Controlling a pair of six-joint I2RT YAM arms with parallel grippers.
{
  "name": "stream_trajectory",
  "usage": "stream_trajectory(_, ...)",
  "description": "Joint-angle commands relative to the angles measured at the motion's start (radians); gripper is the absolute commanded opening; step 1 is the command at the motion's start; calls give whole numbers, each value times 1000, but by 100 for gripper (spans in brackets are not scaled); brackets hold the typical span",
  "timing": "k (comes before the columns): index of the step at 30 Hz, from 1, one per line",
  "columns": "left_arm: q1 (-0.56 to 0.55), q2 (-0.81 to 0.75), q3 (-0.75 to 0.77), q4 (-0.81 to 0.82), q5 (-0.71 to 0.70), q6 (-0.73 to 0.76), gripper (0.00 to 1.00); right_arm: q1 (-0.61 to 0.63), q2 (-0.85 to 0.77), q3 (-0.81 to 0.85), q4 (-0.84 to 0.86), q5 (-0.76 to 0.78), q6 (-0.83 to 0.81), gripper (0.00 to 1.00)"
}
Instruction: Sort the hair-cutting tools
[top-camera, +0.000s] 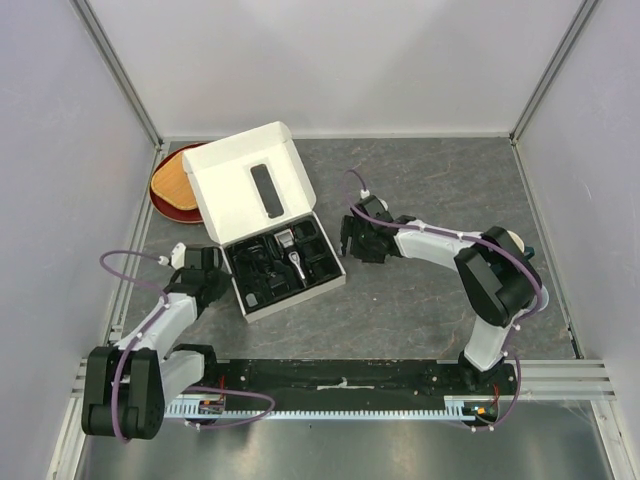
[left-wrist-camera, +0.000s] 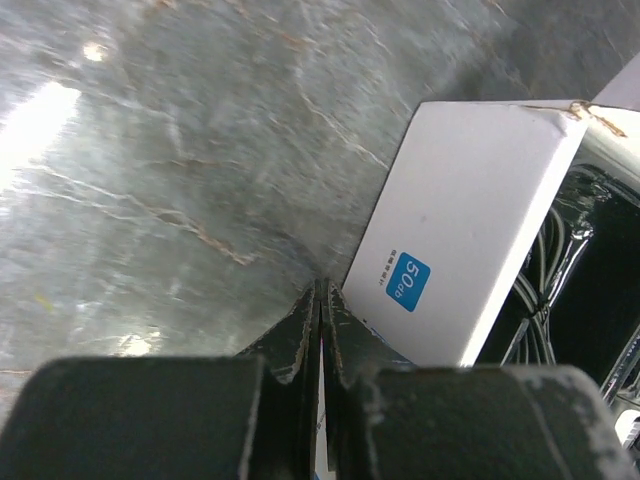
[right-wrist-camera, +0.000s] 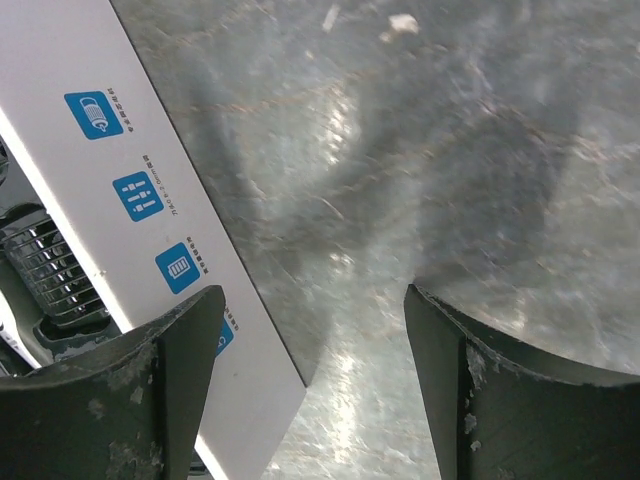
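Observation:
The hair-cutting tools lie in the black tray (top-camera: 262, 297) of the open white box (top-camera: 250, 185). The clipper's silver blade head (top-camera: 288, 239) shows among several black pieces, and a black ribbed comb piece shows at the left edge of the right wrist view (right-wrist-camera: 45, 265). A black cord (left-wrist-camera: 545, 262) shows inside the box in the left wrist view. My left gripper (top-camera: 216, 272) is shut and empty, its tips (left-wrist-camera: 321, 287) just off the box's left wall (left-wrist-camera: 470, 220). My right gripper (top-camera: 352, 238) is open and empty by the box's right wall (right-wrist-camera: 120, 170), over the bare table (right-wrist-camera: 312, 310).
A red-brown plate (top-camera: 172, 185) lies behind the box lid at the back left. A pale object (top-camera: 516, 241) sits behind my right arm's elbow. The enclosure walls stand on both sides. Grey marbled tabletop (top-camera: 440, 190) extends to the back right.

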Motion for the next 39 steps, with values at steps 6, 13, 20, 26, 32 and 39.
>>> stream_trajectory(6,-279,75,-8,158,107,-66,8,110,-157,-153,-2,-98,63,82)
stream_trajectory(13,-318,212,47,305,177,14,12,127,-261,-226,-6,-38,120,82)
stream_trajectory(20,-308,269,173,257,118,86,19,112,-312,-184,-90,128,144,86)
stream_trajectory(26,-247,253,250,72,3,37,26,17,-366,-129,-166,232,124,87)
stream_trajectory(32,-158,240,291,51,-43,42,34,-123,-413,-74,-163,261,84,87)
stream_trajectory(39,-48,397,449,118,128,72,37,-313,-202,24,-86,2,72,70)
